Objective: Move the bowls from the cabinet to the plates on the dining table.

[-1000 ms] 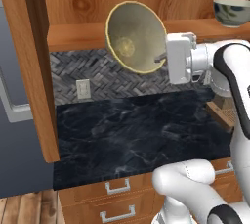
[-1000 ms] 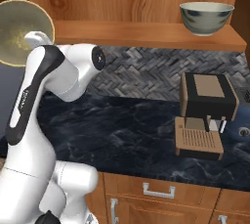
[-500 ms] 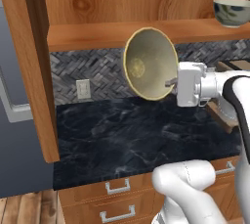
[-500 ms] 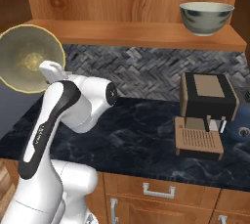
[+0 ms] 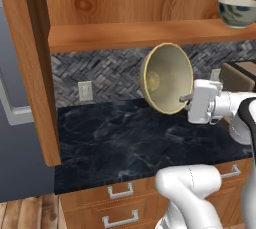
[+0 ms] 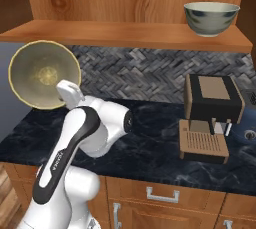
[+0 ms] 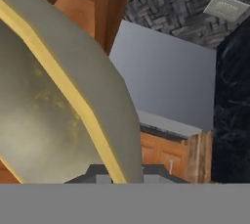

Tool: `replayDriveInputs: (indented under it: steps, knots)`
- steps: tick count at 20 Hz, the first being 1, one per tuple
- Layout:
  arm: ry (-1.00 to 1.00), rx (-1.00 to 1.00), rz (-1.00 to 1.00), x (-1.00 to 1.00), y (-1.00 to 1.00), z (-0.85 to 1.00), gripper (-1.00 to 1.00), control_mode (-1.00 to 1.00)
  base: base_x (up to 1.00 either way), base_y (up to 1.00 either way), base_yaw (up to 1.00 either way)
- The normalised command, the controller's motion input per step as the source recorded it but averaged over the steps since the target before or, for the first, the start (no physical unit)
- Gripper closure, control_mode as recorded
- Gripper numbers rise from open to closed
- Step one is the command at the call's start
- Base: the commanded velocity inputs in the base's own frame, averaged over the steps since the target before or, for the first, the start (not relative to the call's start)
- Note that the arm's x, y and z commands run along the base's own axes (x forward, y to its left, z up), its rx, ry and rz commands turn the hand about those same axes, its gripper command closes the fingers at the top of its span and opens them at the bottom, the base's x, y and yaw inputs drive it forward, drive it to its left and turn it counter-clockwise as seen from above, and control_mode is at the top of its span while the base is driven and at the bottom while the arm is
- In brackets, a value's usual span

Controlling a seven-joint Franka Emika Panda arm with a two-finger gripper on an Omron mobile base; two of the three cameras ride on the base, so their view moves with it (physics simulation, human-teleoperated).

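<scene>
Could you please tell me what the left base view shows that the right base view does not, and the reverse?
Left base view alone: a wall outlet on the herringbone backsplash and the open cabinet door at left.

Right base view alone: a coffee machine shown whole on the counter.

Both: the gripper shut on the rim of a yellowish-tan bowl tipped on its side above the black marble counter, and a second, blue-mottled bowl upright on the cabinet shelf.
</scene>
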Motion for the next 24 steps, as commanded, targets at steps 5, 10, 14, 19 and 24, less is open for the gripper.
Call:
replayDriveInputs:
  steps: [5,10,14,19,24]
  knots:
    - [0.12,0.06,-0.02,0.0,-0.23,-0.44,1.0,-1.0,0.0,0.0,0.0]
    - [0.21,0.08,-0.03,0.0,-0.09,-0.12,1.0,-1.0,0.0,0.0,0.0]
    - [0.32,0.02,-0.03,0.01,-0.02,0.0,1.0,-1.0,0.0,0.0,0.0]
    - [0.4,-0.02,-0.01,0.07,-0.01,-0.04,1.0,-1.0,0.0,0.0,0.0]
    - [0.38,-0.17,0.0,0.0,-0.04,-0.07,1.0,-1.0,0.0,0.0,0.0]
